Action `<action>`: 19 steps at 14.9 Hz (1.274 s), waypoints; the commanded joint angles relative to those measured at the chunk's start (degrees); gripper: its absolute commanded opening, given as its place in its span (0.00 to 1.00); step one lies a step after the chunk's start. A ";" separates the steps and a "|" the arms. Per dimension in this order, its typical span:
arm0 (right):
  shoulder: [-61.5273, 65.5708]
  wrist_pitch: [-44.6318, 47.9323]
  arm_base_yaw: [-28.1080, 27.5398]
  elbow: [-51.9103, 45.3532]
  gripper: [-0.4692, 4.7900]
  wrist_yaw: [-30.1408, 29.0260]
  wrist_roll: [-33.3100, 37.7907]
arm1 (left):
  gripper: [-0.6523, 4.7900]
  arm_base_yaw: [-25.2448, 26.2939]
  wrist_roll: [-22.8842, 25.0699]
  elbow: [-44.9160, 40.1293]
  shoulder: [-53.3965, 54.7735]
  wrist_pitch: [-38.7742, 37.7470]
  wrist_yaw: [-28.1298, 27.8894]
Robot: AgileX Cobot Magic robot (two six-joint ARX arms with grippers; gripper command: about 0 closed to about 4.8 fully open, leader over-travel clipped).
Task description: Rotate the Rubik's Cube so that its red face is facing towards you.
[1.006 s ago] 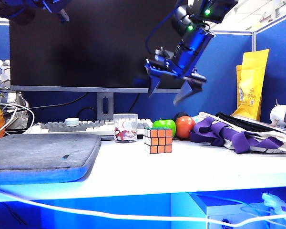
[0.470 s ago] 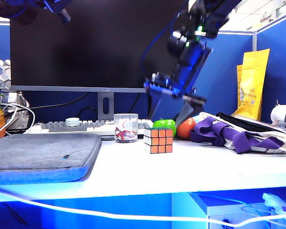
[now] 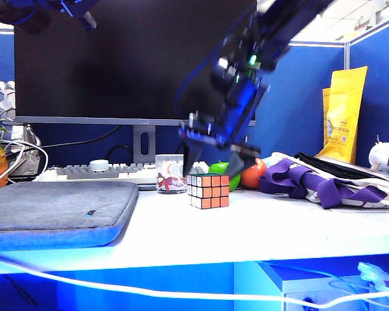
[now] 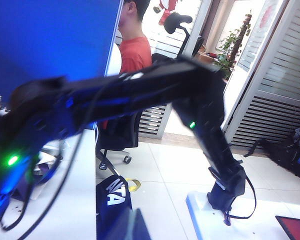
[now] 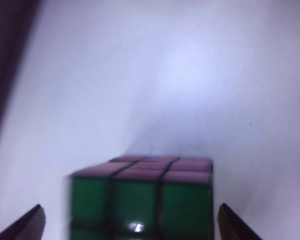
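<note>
**Rubik's Cube being straddled by the right tool**

Rubik's Cube (image 3: 208, 190), a small plastic puzzle with black grid lines and glossy coloured squares, is sitting on the smooth white tabletop (image 3: 279, 220), in front of a clear tumbler (image 3: 170, 173) and a green apple (image 3: 230, 172). A second ago the right tool (image 3: 214, 163) was hanging high over the fruit; now it is coming down and across, its dark fingers spread wide and dropping on either side of the cube. The cube itself is sitting slightly nearer the tumbler and turned a little, so a nudge seems likely. An orange-looking side is facing the exterior camera, while the wrist view is showing the cube (image 5: 140, 197) between the fingertips, green top nearest and the red face (image 5: 150, 167), pinkish there, on the side. Nothing is being gripped yet, so the turn is still to come. The left tool is just showing at the bottom of its own wrist view, pressed shut, its arm raised high on the left.
</note>
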 commanded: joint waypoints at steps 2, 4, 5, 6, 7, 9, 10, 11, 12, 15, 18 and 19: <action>5.09 -3.76 0.90 7.91 1.00 0.46 -0.66 | 0.11 0.00 0.44 0.15 -0.20 -0.13 0.35; 5.09 -4.13 1.36 8.46 0.50 0.52 -3.69 | 0.11 0.00 0.46 0.15 -0.20 -0.13 0.22; 5.11 -4.59 1.33 8.44 0.32 1.79 -4.52 | 0.11 0.00 0.46 0.15 -0.20 -0.13 0.22; 5.11 -5.29 1.33 8.44 0.24 2.67 -4.68 | 0.11 0.00 0.44 0.15 -0.20 -0.13 0.22; 5.11 -5.44 1.31 8.44 0.18 2.67 -4.68 | 0.11 0.00 0.46 0.15 -0.20 -0.13 0.24; 4.87 -3.15 1.09 8.44 0.12 2.73 -2.14 | 0.11 0.00 0.46 0.15 -0.20 -0.13 0.24; 4.26 -0.66 1.01 8.44 0.11 3.50 0.15 | 0.11 0.00 0.48 0.15 -0.20 -0.13 0.24; 3.19 1.53 1.01 8.44 0.10 5.86 0.55 | 0.11 0.02 0.48 0.15 -0.20 -0.13 0.35; 1.77 3.56 1.11 8.41 0.10 8.63 0.50 | 0.11 0.07 0.50 0.15 -0.20 -0.15 0.83; -4.55 10.99 1.22 8.31 0.09 13.66 -0.57 | 0.11 0.11 0.52 0.15 -0.22 -0.15 0.87; -8.48 10.23 1.22 8.17 0.09 14.47 -3.15 | 0.11 0.13 0.42 0.15 -0.22 -0.22 0.85; -9.84 8.44 1.31 8.17 0.09 14.47 -4.72 | 0.11 0.13 0.13 0.15 -0.24 -0.24 0.81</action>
